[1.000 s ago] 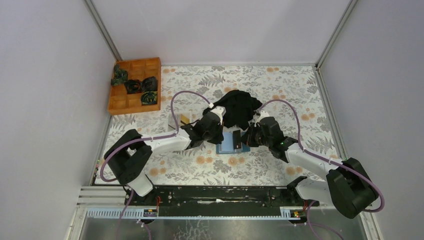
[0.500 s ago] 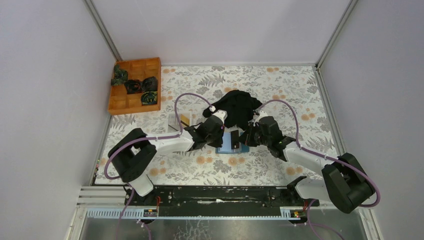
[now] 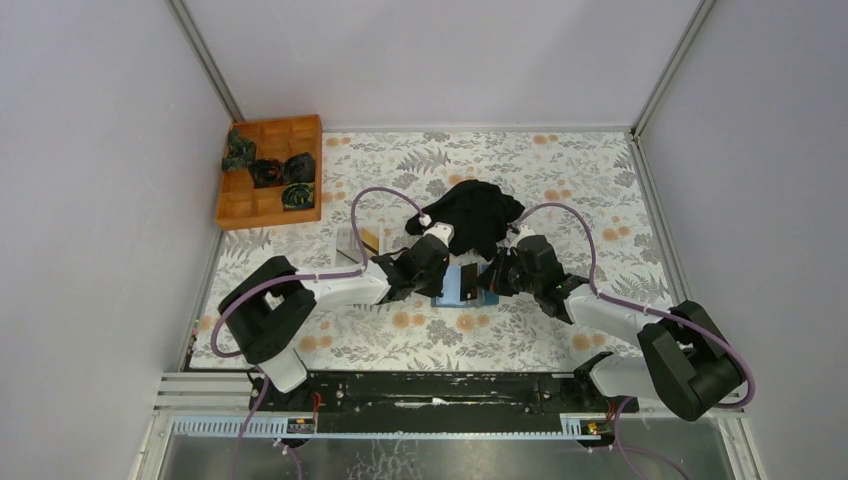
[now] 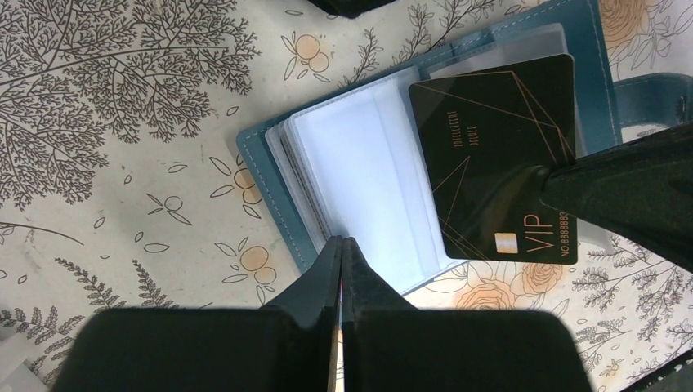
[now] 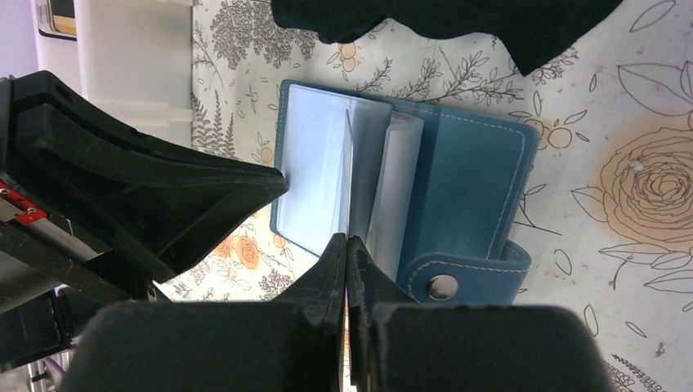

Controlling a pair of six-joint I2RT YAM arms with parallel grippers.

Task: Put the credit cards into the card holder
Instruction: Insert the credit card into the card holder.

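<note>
The teal card holder [image 4: 270, 175] lies open on the flowered table, its pale clear sleeves [image 4: 359, 180] facing up. It also shows in the top view [image 3: 462, 284] and the right wrist view [image 5: 474, 175]. My left gripper [image 4: 341, 239] is shut, its tips resting on the near edge of the sleeves. My right gripper [image 5: 346, 238] is shut on the black credit card [image 4: 498, 155], gold-lined and marked VIP. The card lies over the holder's right half, and in the right wrist view it stands edge-on [image 5: 347, 163] among the sleeves. No pale cards show loose.
A big black cloth [image 3: 478, 218] lies just behind the holder. A white shallow tray [image 3: 352, 243] stands to the left of my left gripper [image 3: 438, 274]. A wooden compartment tray [image 3: 270, 172] with dark objects sits at the back left.
Both grippers are still at the holder. The right one still holds the black card over the sleeves. The left has come down slightly onto the holder.
</note>
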